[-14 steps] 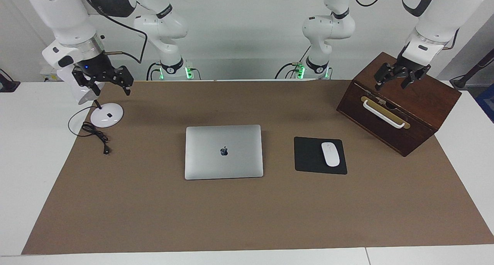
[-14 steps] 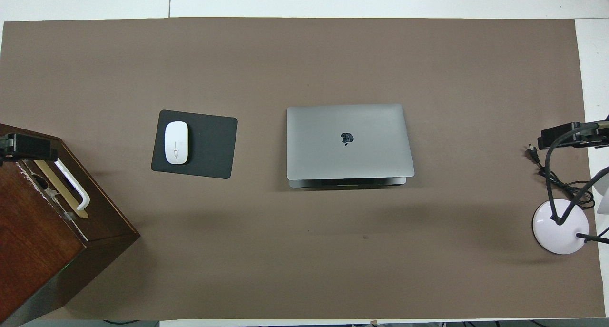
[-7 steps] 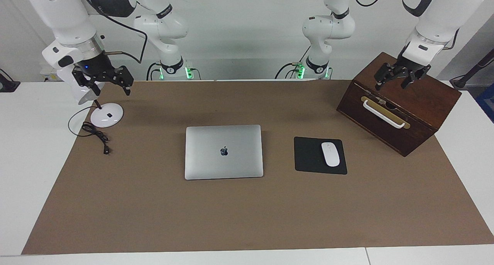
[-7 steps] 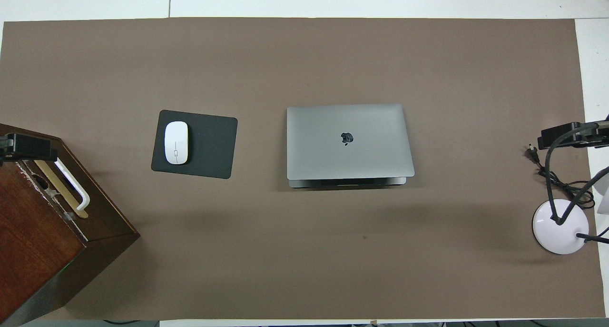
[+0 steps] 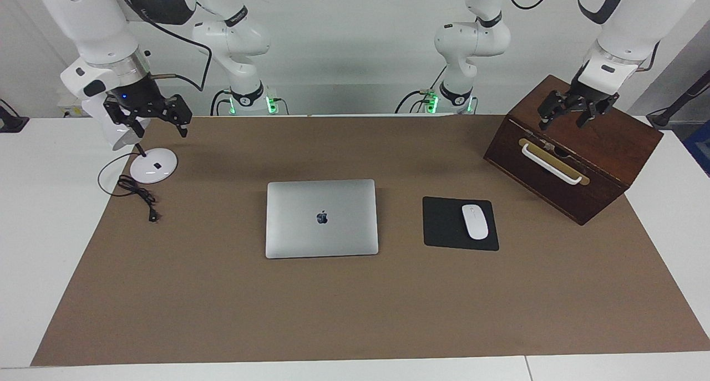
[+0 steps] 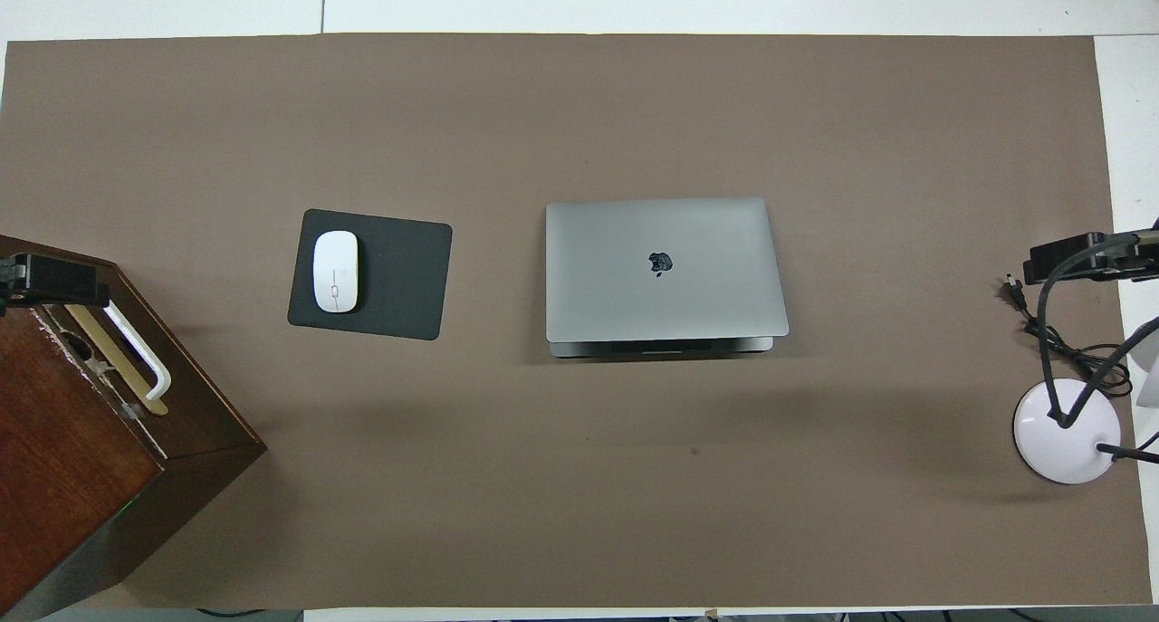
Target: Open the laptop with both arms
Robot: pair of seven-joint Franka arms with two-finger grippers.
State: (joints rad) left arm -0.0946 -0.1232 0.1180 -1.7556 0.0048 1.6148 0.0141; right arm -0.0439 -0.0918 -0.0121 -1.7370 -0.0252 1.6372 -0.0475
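The silver-grey laptop [image 5: 321, 218] lies shut on the brown mat, apple logo up, beside the mouse pad; it also shows in the overhead view [image 6: 664, 272]. My right gripper [image 5: 152, 123] hangs open and empty in the air over the lamp base at the right arm's end of the table, and it shows in the overhead view [image 6: 1082, 258]. My left gripper [image 5: 562, 122] hangs open and empty over the wooden box at the left arm's end, and it shows in the overhead view [image 6: 50, 280]. Both are well apart from the laptop.
A black mouse pad [image 5: 444, 223] with a white mouse [image 5: 475, 221] lies between laptop and box. A dark wooden box [image 5: 574, 148] with a white handle stands at the left arm's end. A white lamp base [image 5: 153, 165] with a black cable [image 5: 137, 192] stands at the right arm's end.
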